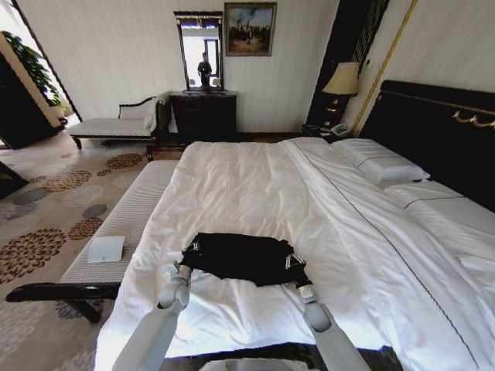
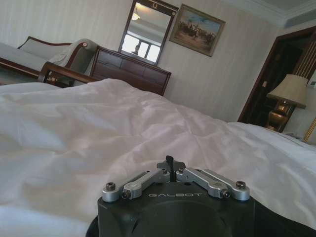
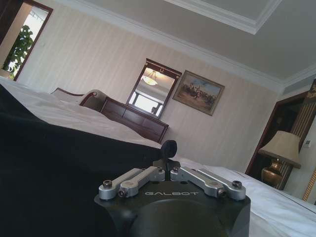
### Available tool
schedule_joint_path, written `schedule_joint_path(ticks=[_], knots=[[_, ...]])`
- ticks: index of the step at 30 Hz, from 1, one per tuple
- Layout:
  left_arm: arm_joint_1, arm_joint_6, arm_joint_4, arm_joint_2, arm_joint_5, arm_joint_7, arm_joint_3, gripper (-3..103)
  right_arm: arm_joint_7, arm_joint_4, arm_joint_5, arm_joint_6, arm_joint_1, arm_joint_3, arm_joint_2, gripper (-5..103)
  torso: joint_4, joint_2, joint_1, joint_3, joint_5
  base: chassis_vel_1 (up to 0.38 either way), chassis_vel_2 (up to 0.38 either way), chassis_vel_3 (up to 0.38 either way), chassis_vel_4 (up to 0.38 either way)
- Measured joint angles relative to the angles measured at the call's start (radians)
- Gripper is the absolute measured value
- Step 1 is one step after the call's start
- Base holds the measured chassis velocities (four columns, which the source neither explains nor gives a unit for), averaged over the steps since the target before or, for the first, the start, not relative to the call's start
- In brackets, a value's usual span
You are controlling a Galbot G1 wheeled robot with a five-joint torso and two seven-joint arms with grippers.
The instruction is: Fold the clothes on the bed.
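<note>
The clothes, one black T-shirt (image 1: 244,257), lie bunched near the foot of the bed (image 1: 255,178) on its white duvet. My left gripper (image 1: 189,250) sits at the shirt's left edge. In the left wrist view its fingers (image 2: 170,162) are pressed together low over the duvet, with dark fabric under the gripper body. At the shirt's right near corner is my right gripper (image 1: 295,263). The right wrist view shows it (image 3: 169,148) shut, with the black fabric (image 3: 49,173) running up to the fingertips.
A pale upholstered bench (image 1: 124,224) runs along the bed's left side and carries a flat white object (image 1: 106,249). Pillows (image 1: 379,162) and a dark headboard (image 1: 433,131) lie to the right. A dresser (image 1: 203,114) and a lamp (image 1: 343,81) stand at the far wall.
</note>
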Motion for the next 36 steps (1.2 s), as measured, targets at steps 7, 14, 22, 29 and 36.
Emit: schedule_joint_path(ticks=[7, 14, 22, 29, 36], knots=[[0.057, 0.001, -0.043, 0.019, -0.004, 0.0, -0.029, 0, 0.022, 0.031, -0.003, 0.025, -0.056, 0.015, 0.007, 0, 0.0001, 0.0, 0.0, 0.0, -0.0002, 0.0, 0.0, 0.0, 0.0], [0.137, -0.008, -0.089, -0.005, 0.0, 0.011, -0.063, 0, 0.051, 0.026, -0.044, 0.056, -0.095, 0.014, 0.02, 0, 0.0003, 0.0, 0.0, 0.0, 0.0, 0.0, 0.0, 0.0, 0.0], [0.183, -0.017, -0.118, -0.016, 0.024, 0.01, -0.074, 0, 0.068, 0.057, -0.059, 0.069, -0.136, 0.013, 0.027, 0, 0.0002, 0.0, 0.0, 0.0, 0.0, 0.0, 0.0, 0.0, 0.0], [0.18, -0.02, -0.1, -0.016, 0.047, -0.002, -0.071, 0, 0.094, 0.09, -0.058, 0.093, -0.183, 0.037, 0.019, 0, 0.0003, 0.0, 0.0, 0.0, 0.0, 0.0, 0.0, 0.0, 0.0], [0.167, -0.021, -0.09, -0.013, 0.056, -0.007, -0.059, 0, 0.096, 0.098, -0.069, 0.114, -0.214, 0.05, 0.017, 0, 0.0001, 0.0, 0.0, 0.0, 0.0, 0.0, 0.0, 0.0, 0.0]])
